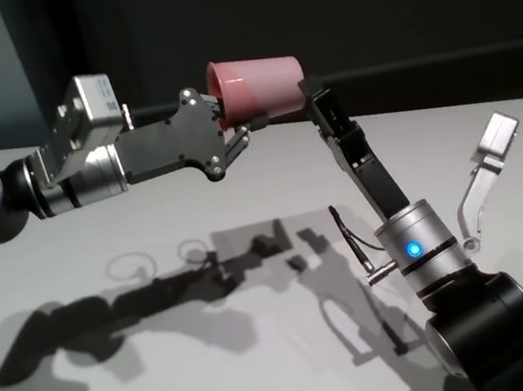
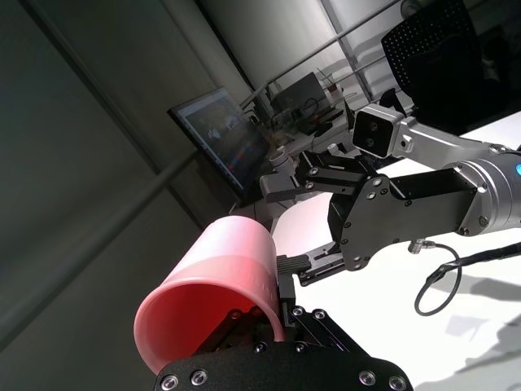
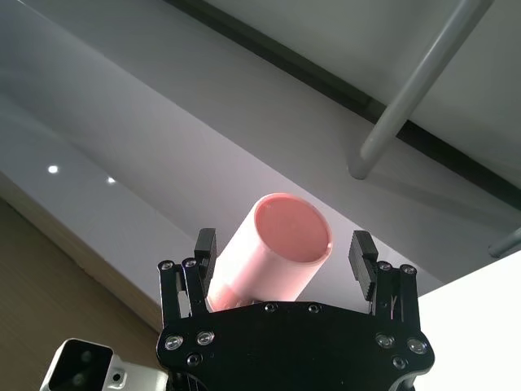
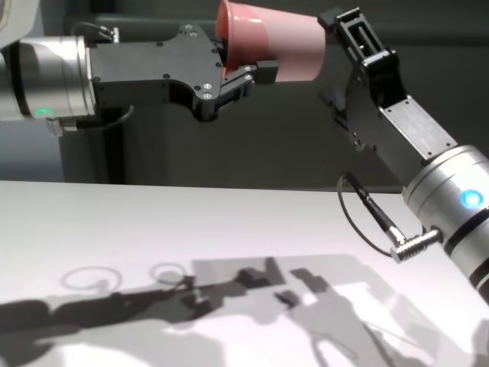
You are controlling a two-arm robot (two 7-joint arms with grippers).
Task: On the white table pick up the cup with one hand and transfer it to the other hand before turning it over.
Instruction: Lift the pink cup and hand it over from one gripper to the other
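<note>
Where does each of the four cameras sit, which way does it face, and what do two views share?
Head view: high, looking forward and down at the white table; both arms show, pink cup between them.
Chest view: lower, looking forward; both forearms, left gripper shut on the cup's rim.
Left wrist view: on the left arm, looking along its jaws at the cup and the right gripper.
Right wrist view: on the right arm, looking up between its open jaws at the cup's base.
Shared: all four show the cup.
</note>
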